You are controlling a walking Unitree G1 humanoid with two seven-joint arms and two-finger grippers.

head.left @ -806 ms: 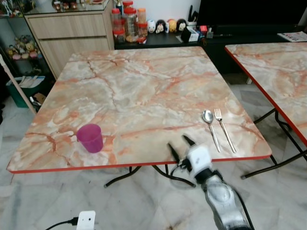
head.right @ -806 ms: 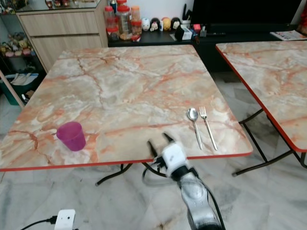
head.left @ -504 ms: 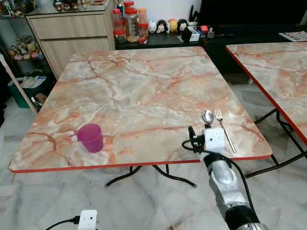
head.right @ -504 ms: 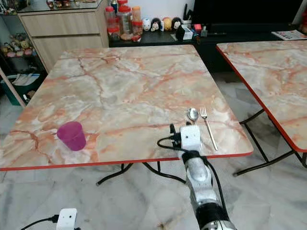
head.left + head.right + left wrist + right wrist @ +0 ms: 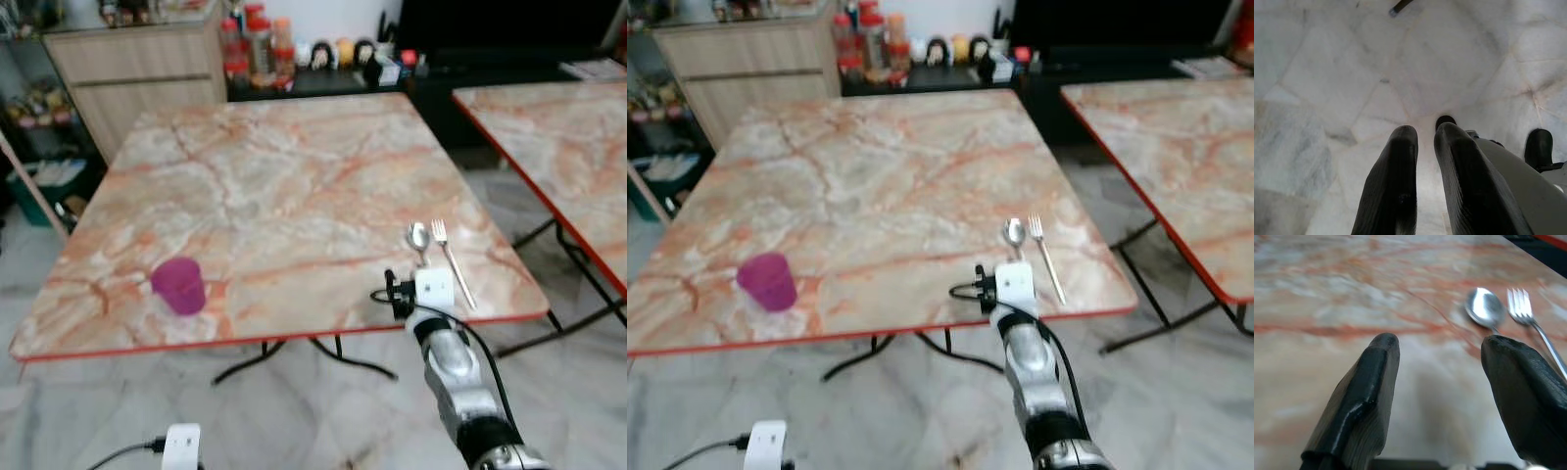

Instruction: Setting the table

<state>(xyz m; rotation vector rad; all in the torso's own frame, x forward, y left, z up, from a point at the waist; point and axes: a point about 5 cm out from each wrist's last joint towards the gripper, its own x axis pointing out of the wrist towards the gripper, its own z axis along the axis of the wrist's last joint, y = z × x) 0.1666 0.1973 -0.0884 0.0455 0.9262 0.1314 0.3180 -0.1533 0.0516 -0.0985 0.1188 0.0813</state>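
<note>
My right end effector [image 5: 1440, 382] hangs spread and empty over the tabletop's [image 5: 294, 186] near edge, just beside the spoon [image 5: 1484, 307] and fork [image 5: 1528, 318].

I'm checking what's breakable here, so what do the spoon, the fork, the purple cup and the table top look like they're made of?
The spoon and fork look like polished metal: silver and bright with glare. The purple cup looks like plastic, evenly coloured and matte, though blur leaves that open. The table top has a glossy marble pattern with a thin red edge, so probably a printed laminate rather than stone.

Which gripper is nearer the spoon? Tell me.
Right. The right gripper hovers open over the table edge just short of the spoon; the left gripper hangs over the floor.
</note>
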